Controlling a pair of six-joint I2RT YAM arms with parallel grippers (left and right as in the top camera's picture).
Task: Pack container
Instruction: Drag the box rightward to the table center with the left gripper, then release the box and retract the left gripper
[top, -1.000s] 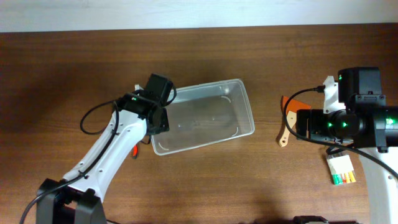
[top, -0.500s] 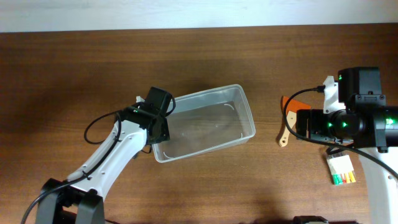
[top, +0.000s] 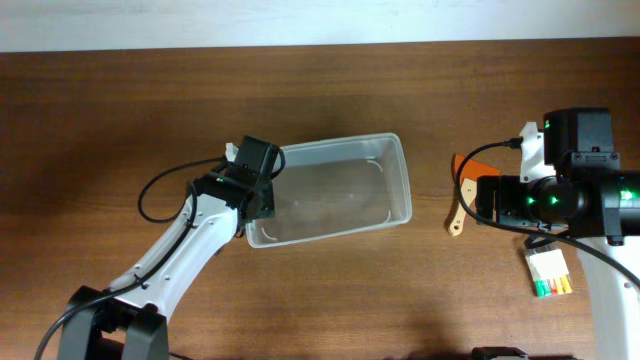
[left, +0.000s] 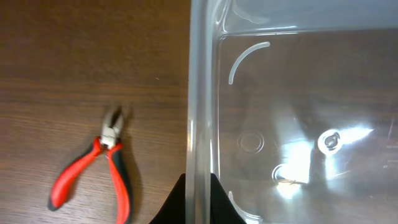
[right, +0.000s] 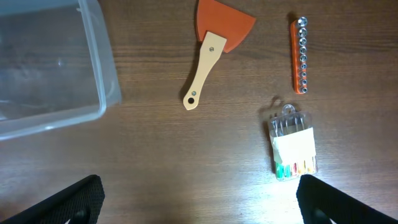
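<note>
The clear plastic container (top: 403, 180) lies empty at the table's middle, slightly skewed. My left gripper (top: 262, 197) is shut on its left rim; in the left wrist view the two black fingertips (left: 199, 200) pinch the rim (left: 199, 93) between them. My right gripper (top: 478, 198) hovers to the right of the container, open and empty. In the right wrist view its fingertips (right: 208, 205) are wide apart over bare wood. The container's corner (right: 106, 68) shows there at the upper left.
Red-handled pliers (left: 99, 168) lie just left of the container. A scraper with an orange blade and a wooden handle (right: 208, 56) (top: 458, 205) lies under the right arm. An orange socket rail (right: 301, 56) and a clear bit case (right: 293, 146) (top: 550, 272) lie further right.
My left gripper has lowered a little with the rim in it. The container has slid slightly right and turned less skewed. The right arm has not moved.
</note>
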